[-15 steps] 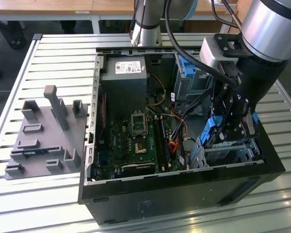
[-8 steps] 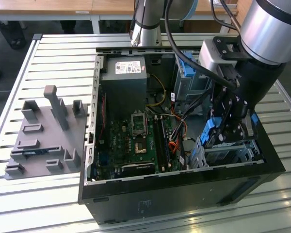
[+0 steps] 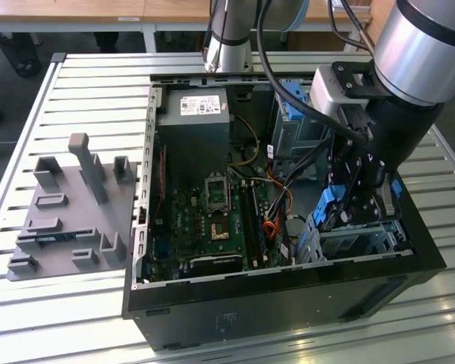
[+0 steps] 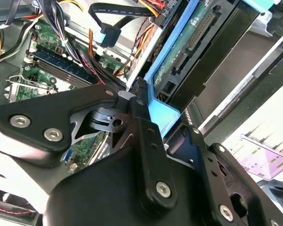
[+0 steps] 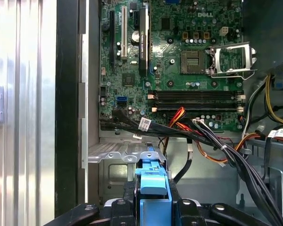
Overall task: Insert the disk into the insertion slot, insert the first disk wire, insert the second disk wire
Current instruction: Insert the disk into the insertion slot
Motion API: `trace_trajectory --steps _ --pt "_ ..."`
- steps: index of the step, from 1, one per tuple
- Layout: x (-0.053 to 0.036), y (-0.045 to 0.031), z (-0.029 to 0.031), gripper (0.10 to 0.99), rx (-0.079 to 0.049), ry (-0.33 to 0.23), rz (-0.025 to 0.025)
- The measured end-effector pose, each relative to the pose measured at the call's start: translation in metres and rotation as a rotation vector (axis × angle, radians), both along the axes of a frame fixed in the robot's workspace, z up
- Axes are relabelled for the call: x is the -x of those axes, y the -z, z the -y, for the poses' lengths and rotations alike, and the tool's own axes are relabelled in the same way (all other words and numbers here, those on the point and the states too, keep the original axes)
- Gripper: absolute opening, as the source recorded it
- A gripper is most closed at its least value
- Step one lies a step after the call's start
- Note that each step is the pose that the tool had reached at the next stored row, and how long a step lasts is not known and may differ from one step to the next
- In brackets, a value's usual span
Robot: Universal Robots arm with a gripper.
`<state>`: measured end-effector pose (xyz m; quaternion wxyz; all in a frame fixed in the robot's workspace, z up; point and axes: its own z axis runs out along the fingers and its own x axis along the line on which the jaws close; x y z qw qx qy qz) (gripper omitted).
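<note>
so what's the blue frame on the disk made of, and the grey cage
Disk frame: bright blue, smooth and softly glossy with rounded moulded edges; looks like plastic.
Cage: dull grey thin sheet with folded edges and a faint glint; likely bare sheet metal, perhaps steel.

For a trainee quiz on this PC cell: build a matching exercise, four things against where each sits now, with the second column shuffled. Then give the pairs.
Things
1. disk
2. motherboard
3. power supply
4. grey fixture plate

Places
A. on the slatted table, to the exterior view's left of the case
B. clamped in the gripper, over the open case
C. green board flat on the case floor
D. grey box inside the case, with a white label

Pairs: 1-B, 2-C, 3-D, 4-A
</note>
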<state>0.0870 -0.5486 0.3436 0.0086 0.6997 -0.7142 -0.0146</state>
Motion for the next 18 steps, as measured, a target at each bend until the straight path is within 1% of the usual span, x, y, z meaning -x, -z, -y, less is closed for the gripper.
trace_trajectory --steps 4,6,10,12,14,15,17,18 --pt "0.0 0.0015 0.0 0.376 0.0 0.0 0.0001" --pt "0.0 0.002 0.0 0.498 0.0 0.0 0.0" --pt "0.0 0.0029 0.0 0.498 0.0 0.0 0.0" --pt "0.0 0.0032 0.0 0.482 0.0 0.0 0.0" --pt "0.0 0.0036 0.0 0.361 0.0 0.0 0.0" --pt "0.0 0.0037 0.0 0.361 0.0 0.0 0.0" --pt "0.0 0.004 0.0 0.243 0.0 0.0 0.0" --pt "-0.0001 0.0042 0.0 0.243 0.0 0.0 0.0"
